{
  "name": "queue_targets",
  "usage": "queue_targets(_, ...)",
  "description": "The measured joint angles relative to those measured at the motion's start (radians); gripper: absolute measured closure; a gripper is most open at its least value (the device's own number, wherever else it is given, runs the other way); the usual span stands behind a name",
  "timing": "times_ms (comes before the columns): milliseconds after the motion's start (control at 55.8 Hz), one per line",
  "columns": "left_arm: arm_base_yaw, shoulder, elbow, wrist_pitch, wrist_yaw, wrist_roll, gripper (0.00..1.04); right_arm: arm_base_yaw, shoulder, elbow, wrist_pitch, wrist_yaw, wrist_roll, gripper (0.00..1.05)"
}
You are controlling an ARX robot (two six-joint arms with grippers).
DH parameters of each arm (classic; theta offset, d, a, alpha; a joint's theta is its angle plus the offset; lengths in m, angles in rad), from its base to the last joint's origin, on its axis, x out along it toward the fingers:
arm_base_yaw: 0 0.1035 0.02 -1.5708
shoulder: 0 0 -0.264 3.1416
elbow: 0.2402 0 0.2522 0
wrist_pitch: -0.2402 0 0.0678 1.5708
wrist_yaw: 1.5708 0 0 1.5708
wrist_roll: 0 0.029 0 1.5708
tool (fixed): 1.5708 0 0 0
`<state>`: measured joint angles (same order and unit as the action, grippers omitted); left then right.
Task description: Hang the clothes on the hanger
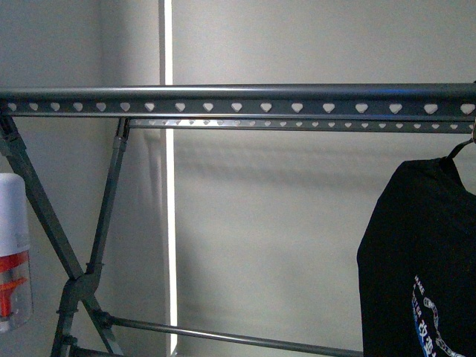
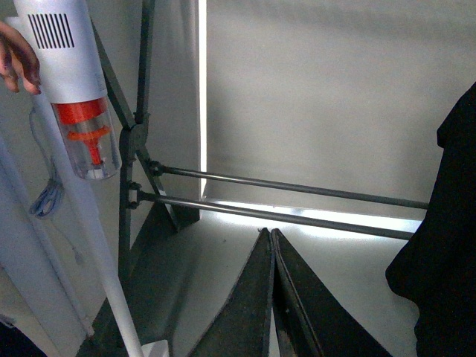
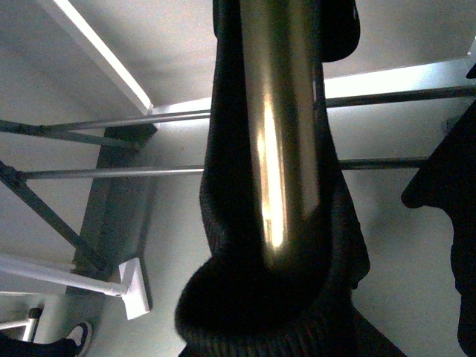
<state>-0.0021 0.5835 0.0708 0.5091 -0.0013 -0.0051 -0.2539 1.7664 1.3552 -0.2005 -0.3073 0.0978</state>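
Note:
The black T-shirt hangs at the right of the front view, its pale graphic low on the front, and a thin dark hook sticks out above its collar. It hangs just below the dark-grey drying rack's heart-punched rail. In the right wrist view the shirt's ribbed collar wraps a shiny metal tube. My right gripper is shut on the shirt, its fingers hidden by fabric. My left gripper is shut and empty, low before the rack's lower bars, left of the shirt.
A white and orange handheld vacuum stands at the far left by the rack's crossed legs. A person's hand hangs beside the vacuum. Its floor head and a shoe are on the floor. A pale wall is behind.

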Motion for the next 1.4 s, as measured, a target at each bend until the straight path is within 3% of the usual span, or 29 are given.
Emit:
queue_targets(108,0.000,-0.058,-0.018,-0.041,0.000,0.000,1.01,-0.001,-0.002,-0.018,0.035,0.005,0.006,0.94)
queue_targets(269,0.000,-0.120,-0.047,-0.060,0.000,0.000,1.01,0.000,-0.063,-0.151,0.176,0.040,-0.002,0.65)
queue_targets(412,0.000,-0.190,-0.053,-0.114,0.001,0.003,1.01,-0.011,-0.334,-0.465,0.543,0.080,-0.028,0.33)
queue_targets(484,0.000,-0.232,-0.053,-0.153,0.001,0.003,1.01,-0.034,-0.573,-0.644,0.644,0.021,-0.003,0.17)
queue_targets(556,0.000,-0.267,-0.053,-0.189,0.001,0.003,1.01,-0.074,-0.855,-0.802,0.575,-0.061,0.068,0.05)
queue_targets(645,0.000,-0.311,-0.053,-0.232,0.001,0.003,1.01,-0.111,-1.261,-0.973,0.376,-0.122,0.156,0.07)
queue_targets(699,0.000,-0.333,-0.053,-0.254,0.001,0.003,1.01,-0.035,-1.454,-1.046,0.335,-0.023,0.151,0.07)
queue_targets(717,0.000,-0.341,-0.053,-0.264,0.000,0.003,1.01,0.024,-1.511,-1.061,0.304,0.050,0.130,0.10)
queue_targets(753,0.000,-0.357,-0.053,-0.277,0.001,0.003,1.01,0.132,-1.571,-1.076,0.210,0.192,0.054,0.18)
queue_targets(806,0.000,-0.373,-0.053,-0.294,-0.001,0.003,1.01,0.224,-1.606,-1.135,0.159,0.279,-0.017,0.30)
queue_targets(950,0.000,-0.409,-0.053,-0.330,0.000,0.003,1.01,0.248,-1.632,-1.199,0.161,0.304,-0.076,0.57)
queue_targets(1039,0.000,-0.509,-0.052,-0.462,0.002,0.003,1.01,0.249,-1.654,-1.210,0.171,0.303,-0.086,0.71)
queue_targets(1165,0.000,-0.577,-0.052,-0.506,-0.001,0.003,1.01,0.250,-1.677,-1.248,0.179,0.303,-0.093,0.99)
queue_targets(1201,0.000,-0.577,-0.052,-0.507,-0.001,0.003,1.01,0.250,-1.680,-1.254,0.180,0.303,-0.096,1.04)
queue_targets(1398,0.000,-0.578,-0.052,-0.507,0.000,0.003,1.01,0.250,-1.703,-1.280,0.187,0.304,-0.097,1.02)
